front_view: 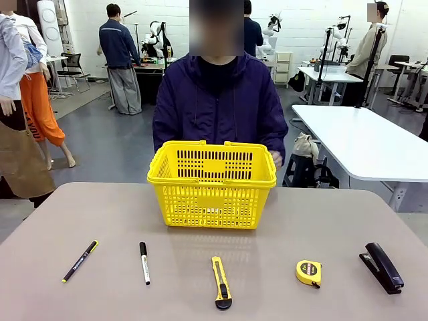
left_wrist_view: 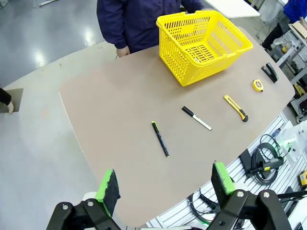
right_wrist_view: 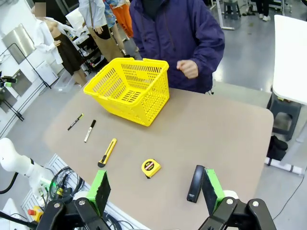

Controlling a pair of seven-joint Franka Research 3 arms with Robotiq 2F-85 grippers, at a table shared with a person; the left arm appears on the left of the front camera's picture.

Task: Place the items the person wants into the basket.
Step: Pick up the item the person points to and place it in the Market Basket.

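basket blocking far middle, table flanks open

light: bright, even, overhead | shadows: soft, faint beneath yellow basket | glare: white spots on floor far beyond left gripper jaws | focus: sharp | edges: wrist views bowed
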